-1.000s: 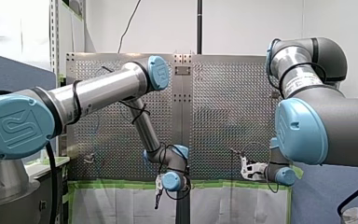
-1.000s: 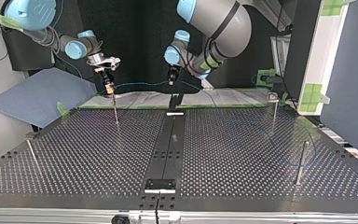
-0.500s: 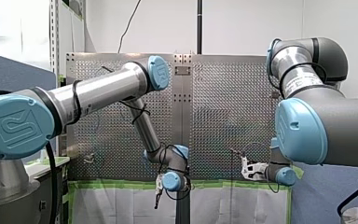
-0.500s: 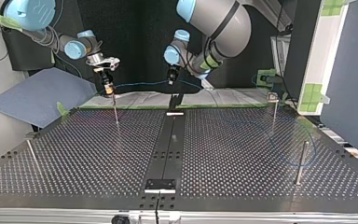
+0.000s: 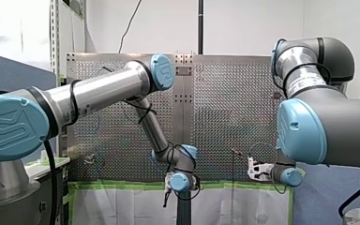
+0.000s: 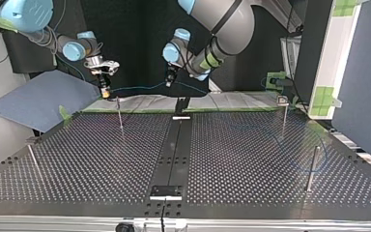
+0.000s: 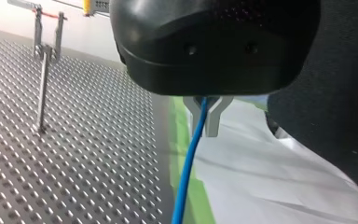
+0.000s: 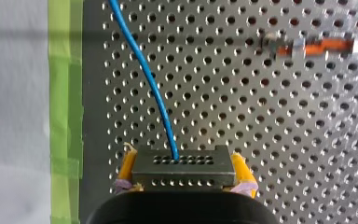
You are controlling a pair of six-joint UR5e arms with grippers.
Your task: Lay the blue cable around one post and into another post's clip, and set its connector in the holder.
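The blue cable [image 6: 135, 88] hangs taut between my two grippers above the table's far edge. My left gripper [image 7: 205, 126] has its metal fingers shut on the cable [image 7: 186, 177], which runs on past them; in the top view it [image 6: 168, 83] hangs left of the black holder [image 6: 180, 104]. My right gripper [image 8: 183, 161] has yellow pads shut on the grey connector [image 8: 182, 173], and the cable [image 8: 144, 79] leaves the connector's face. In the top view my right gripper [image 6: 106, 92] hovers just left of a thin post [image 6: 119, 113].
More posts stand at the top view's right [image 6: 284, 116], near right [image 6: 312, 169] and near left [image 6: 34, 162]. A black strip [image 6: 174, 150] runs down the table's middle to a second holder [image 6: 166, 192]. A post clip with an orange part [image 8: 317, 46] lies ahead of my right gripper.
Both grippers have shifted toward the top view's left, carrying the cable along. My right gripper now sits left of the thin post rather than over it.
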